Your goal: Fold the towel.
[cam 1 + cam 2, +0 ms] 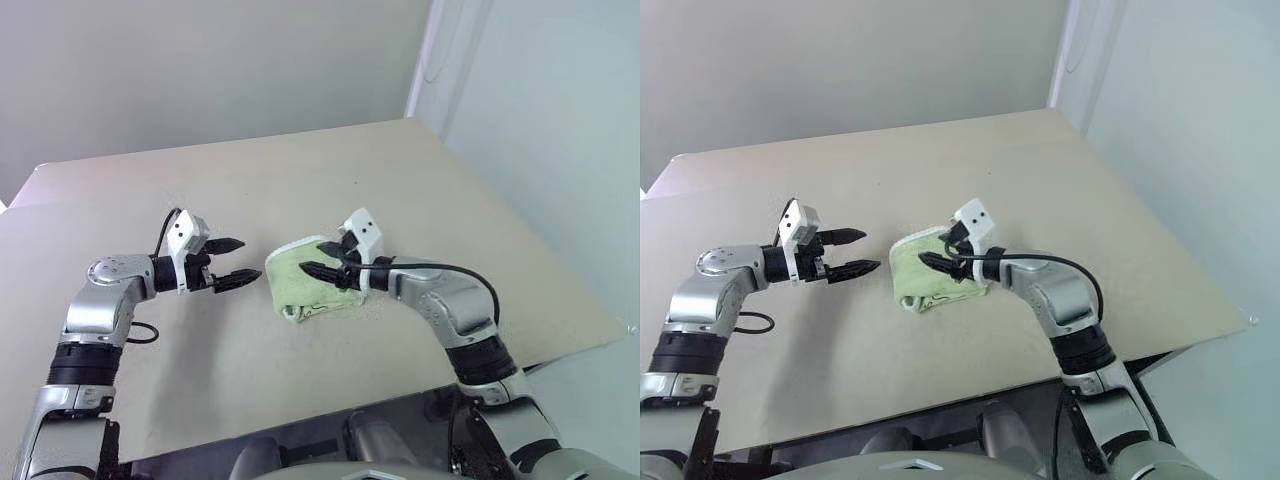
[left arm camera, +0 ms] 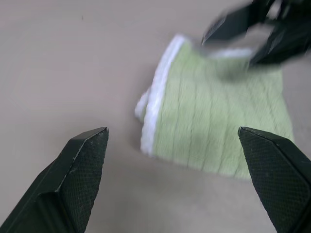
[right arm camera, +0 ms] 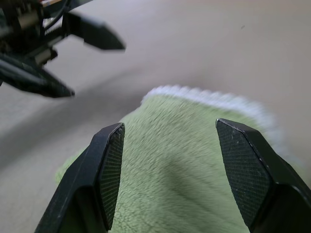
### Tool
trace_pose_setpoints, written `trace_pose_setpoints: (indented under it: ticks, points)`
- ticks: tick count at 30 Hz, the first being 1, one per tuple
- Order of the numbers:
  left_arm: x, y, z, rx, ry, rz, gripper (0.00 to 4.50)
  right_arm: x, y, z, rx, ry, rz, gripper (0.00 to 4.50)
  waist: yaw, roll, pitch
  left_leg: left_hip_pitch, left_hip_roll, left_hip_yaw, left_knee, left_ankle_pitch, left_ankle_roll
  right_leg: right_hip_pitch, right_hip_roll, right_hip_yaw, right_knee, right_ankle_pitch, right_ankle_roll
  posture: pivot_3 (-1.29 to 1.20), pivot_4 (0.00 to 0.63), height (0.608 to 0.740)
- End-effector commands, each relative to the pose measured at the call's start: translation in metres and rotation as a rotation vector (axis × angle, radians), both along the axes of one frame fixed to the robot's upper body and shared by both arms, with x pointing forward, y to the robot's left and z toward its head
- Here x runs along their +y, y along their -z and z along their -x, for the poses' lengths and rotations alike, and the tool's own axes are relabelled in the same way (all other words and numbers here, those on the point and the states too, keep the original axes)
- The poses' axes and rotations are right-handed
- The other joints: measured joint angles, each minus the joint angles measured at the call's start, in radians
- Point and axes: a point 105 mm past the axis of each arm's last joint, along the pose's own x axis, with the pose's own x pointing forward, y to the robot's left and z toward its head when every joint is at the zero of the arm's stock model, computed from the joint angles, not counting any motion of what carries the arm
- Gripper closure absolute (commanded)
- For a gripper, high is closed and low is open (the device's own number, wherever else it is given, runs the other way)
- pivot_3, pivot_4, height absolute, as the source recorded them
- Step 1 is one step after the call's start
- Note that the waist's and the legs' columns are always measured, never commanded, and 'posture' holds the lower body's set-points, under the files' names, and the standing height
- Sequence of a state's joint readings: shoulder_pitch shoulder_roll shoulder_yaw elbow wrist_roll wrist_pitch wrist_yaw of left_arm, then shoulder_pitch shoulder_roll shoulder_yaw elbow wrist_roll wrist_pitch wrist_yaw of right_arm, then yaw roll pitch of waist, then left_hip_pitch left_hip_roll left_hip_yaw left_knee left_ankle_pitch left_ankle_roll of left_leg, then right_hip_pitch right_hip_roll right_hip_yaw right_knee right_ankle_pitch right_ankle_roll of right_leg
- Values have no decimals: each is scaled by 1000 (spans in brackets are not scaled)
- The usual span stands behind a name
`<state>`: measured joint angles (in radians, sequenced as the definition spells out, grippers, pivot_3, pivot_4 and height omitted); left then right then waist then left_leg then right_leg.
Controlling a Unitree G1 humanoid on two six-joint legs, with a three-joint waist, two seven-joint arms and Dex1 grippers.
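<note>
The towel (image 1: 300, 283) is a light green terry cloth with white edging, lying folded into a small thick bundle on the beige table (image 1: 400, 180). My right gripper (image 1: 313, 256) hovers over the towel's right part, open, with nothing between its fingers; the right wrist view has the green pile (image 3: 170, 184) just beyond the spread fingertips (image 3: 112, 145). My left gripper (image 1: 250, 259) is open a short way left of the towel, pointing at it and not touching it. In the left wrist view the towel's white edge (image 2: 156, 104) runs up its left side.
The table's front edge (image 1: 300, 420) runs close below the arms, and its right edge (image 1: 540, 250) drops off toward a pale wall. A black cable loop (image 1: 143, 335) hangs by the left forearm. Bare tabletop stretches behind the towel.
</note>
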<state>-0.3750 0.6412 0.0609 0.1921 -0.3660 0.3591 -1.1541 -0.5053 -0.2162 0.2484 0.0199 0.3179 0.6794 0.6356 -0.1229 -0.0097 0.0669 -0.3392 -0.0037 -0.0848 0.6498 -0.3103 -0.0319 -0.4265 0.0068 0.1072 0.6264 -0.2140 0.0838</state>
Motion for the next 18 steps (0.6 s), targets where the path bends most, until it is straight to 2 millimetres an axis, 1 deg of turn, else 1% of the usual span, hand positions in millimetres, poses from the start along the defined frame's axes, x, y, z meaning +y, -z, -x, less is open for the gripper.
trace_pose_setpoints:
  ticks: [1,3,4,6,7,9,11,13,14,18]
  points:
    - [-1,-11,1,-55,2,9,0,14,7,-2,-30,-30,-1,1381,-1,0,0,0,0,0,0,0,0,0,0,0,0,0,0,0,0,740]
    - [-3,-9,3,-48,5,15,0,18,34,-2,6,-23,62,1381,0,0,0,0,0,0,0,0,0,0,0,0,0,0,0,0,0,740]
    - [-4,-8,4,-46,9,16,0,18,52,-1,18,-21,123,1381,0,0,0,0,0,0,0,0,0,0,0,0,0,0,0,0,0,740]
    - [-5,-7,5,-46,11,18,0,16,82,4,43,-27,226,1381,0,-1,0,0,0,0,0,0,0,0,0,0,0,0,0,0,0,740]
    - [-5,-7,5,-47,11,17,0,14,92,6,50,-28,263,1381,-1,-1,-2,0,0,0,0,0,0,0,0,0,0,0,0,0,0,740]
    - [-5,-5,5,-49,10,10,0,10,103,7,64,-21,300,1381,-4,-5,-5,3,0,0,0,0,0,3,0,0,1,0,0,0,0,740]
    - [-4,-3,4,-49,10,6,0,8,102,5,63,-8,298,1381,-4,-5,-5,7,0,0,0,0,0,6,0,0,2,-2,-3,0,0,740]
    - [-4,-1,4,-48,10,2,0,9,91,2,47,-5,261,1381,-4,-5,-4,17,0,0,0,0,0,15,0,0,2,-2,-4,0,0,740]
    - [-5,0,4,-48,12,0,0,9,83,0,37,-4,232,1381,-4,-5,-4,21,0,0,0,0,0,20,0,0,1,-4,-6,0,0,740]
    - [-6,3,2,-48,20,-6,0,6,49,-2,-3,-24,116,1381,0,-5,-4,20,0,-1,0,0,-1,20,0,0,0,-4,-6,0,0,740]
